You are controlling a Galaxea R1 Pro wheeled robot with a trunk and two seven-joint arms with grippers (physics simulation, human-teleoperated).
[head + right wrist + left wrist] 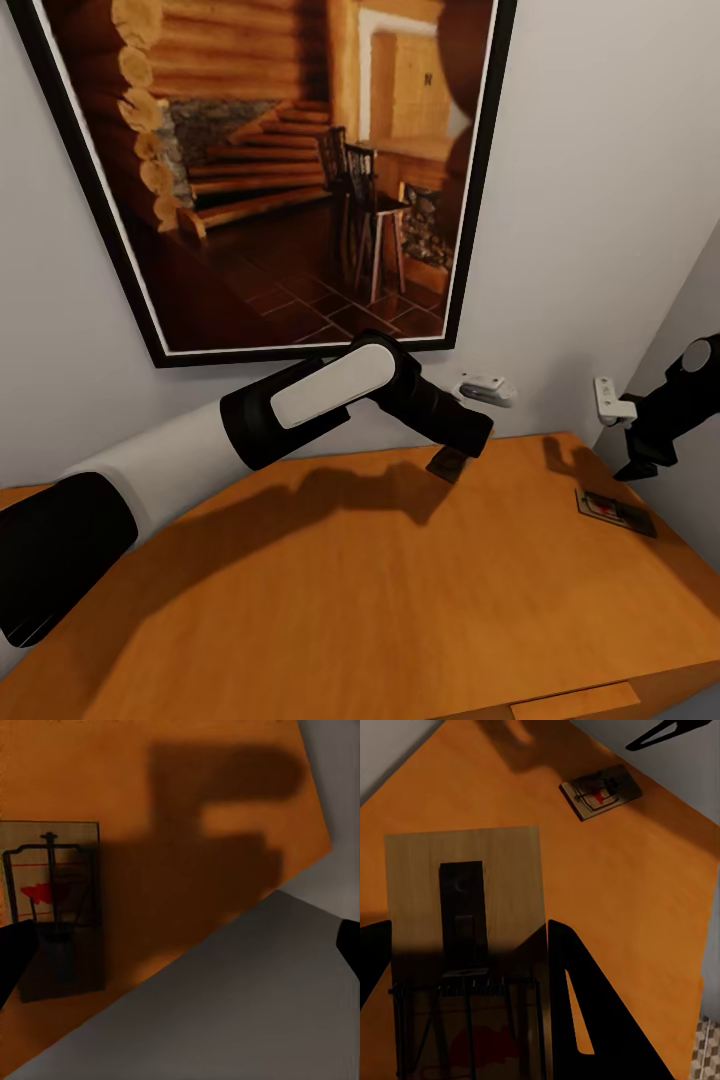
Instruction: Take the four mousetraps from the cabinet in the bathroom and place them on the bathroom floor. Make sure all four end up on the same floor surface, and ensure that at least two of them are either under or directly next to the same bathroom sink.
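My left gripper (462, 452) reaches over the back of the orange-brown cabinet (350, 600) top and is shut on a mousetrap (447, 464), held a little above the wood. In the left wrist view that mousetrap (465, 937) sits between the dark fingers (577, 1005). Another mousetrap (615, 512) lies flat on the cabinet's right end; the left wrist view shows it as mousetrap (600, 791) and the right wrist view as mousetrap (52, 907). My right gripper (640, 462) hangs open above that end, close to the side wall. A sliver of the bathroom floor (706, 1050) shows past the cabinet edge.
A large framed picture (280, 170) hangs on the wall behind the cabinet. One small white fixture is mounted near the corner. A grey side wall (247, 1005) closes the right. The cabinet's bar pull (575, 703) sits at the front edge.
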